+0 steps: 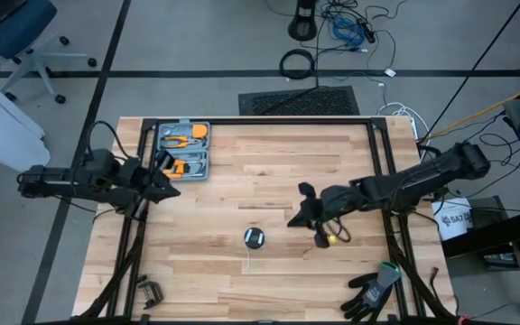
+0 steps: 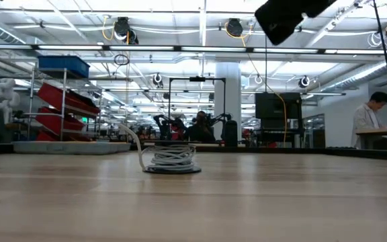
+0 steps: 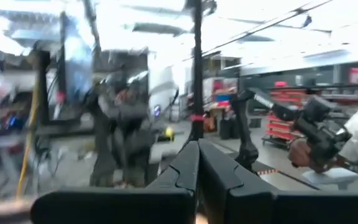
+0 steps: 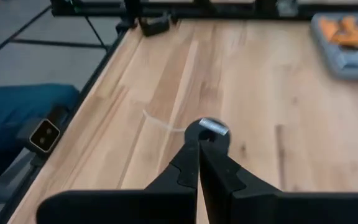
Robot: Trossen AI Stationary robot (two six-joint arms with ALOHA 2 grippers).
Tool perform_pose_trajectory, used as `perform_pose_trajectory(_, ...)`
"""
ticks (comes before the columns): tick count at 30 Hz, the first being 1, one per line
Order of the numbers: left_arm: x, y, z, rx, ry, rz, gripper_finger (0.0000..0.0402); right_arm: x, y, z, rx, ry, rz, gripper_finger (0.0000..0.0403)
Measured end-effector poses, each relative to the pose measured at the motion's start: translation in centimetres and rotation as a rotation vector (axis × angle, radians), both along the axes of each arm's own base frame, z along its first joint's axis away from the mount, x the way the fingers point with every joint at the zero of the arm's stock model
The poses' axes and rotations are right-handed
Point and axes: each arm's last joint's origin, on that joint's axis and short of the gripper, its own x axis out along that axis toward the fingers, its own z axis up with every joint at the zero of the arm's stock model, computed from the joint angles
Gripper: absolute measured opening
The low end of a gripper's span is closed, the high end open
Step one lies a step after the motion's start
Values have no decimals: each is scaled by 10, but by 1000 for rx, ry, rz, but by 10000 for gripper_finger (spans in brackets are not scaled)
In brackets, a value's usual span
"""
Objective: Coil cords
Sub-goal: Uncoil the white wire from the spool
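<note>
**Inspector:** Cord (image 1: 255,238) location, from overhead?

**Operator:** It sits wound on its small round reel on the wooden table (image 1: 242,181), near the front middle, with a thin white tail trailing toward the front edge. My right gripper (image 1: 298,217) hangs just to the right of it, apart from it. My left gripper (image 1: 168,187) waits at the table's left side, next to the grey tool case (image 1: 184,149). A pair of gloves (image 1: 373,289) lies at the front right corner, a clamp (image 1: 150,292) at the front left.

**Inspector:** Table-level camera?

**Operator:** The white coil (image 2: 172,158) stands on its dark base, one loose end curving up and to the left. Nothing touches it.

**Inspector:** Left wrist?

**Operator:** My left fingers (image 3: 185,171) are pressed together, holding nothing, pointing out at the room.

**Inspector:** Right wrist?

**Operator:** My right fingers (image 4: 188,165) are also closed and empty. The reel (image 4: 209,128) lies just past their tips, the white tail (image 4: 157,122) running off across the boards.
</note>
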Motion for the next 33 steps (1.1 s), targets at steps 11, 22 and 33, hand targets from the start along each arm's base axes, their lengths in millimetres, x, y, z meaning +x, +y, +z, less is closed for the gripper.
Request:
perform_pose_trajectory(11, 55, -19, -46, -22, 396, 25, 15, 36, 38, -54, -338, -47, 1, 129)
perform_pose_trajectory(22, 83, -53, -84, 53, 586, 122, 15, 51, 59, -100, -491, -41, 70, 194)
perform_pose_trajectory(33, 92, -78, -100, 93, 596, 171, 15, 73, 80, -125, -838, -18, 73, 188)
